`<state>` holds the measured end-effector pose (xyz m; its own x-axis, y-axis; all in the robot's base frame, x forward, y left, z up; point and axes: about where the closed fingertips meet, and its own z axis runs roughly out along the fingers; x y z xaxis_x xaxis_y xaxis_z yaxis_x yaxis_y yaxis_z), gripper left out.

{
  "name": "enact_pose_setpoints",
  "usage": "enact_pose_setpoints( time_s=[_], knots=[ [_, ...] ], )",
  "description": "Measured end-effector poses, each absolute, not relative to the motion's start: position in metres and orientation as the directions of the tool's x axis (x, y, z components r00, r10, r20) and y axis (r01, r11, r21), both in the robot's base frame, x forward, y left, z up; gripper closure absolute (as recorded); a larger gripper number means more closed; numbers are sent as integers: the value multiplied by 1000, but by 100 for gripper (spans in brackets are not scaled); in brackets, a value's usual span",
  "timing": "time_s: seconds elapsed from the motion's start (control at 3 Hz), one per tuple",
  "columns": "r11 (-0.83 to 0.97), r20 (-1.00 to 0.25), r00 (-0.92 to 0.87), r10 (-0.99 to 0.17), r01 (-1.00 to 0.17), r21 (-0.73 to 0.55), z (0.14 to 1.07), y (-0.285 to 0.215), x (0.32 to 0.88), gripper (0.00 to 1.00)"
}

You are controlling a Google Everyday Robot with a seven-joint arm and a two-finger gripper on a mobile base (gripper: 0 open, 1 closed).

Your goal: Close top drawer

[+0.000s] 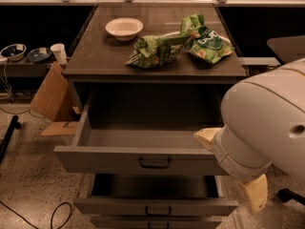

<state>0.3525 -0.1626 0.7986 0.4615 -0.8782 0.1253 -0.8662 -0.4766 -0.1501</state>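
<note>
Gripper — jaws spread — at right front corner of open top drawer; print on chip bags unreadable.

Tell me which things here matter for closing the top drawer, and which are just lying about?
For the job: top drawer, pulled out; gripper, near the drawer's right front corner.
Lying about: bowl, green snack bags, cardboard box, lower drawer.
</note>
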Motion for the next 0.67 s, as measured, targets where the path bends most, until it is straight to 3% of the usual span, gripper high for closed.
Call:
enact_pose_setpoints(
  time_s=[0.67],
  knots=[
    [-483,135,465,-875,-860,-162,796,-163,352,0]
  ],
)
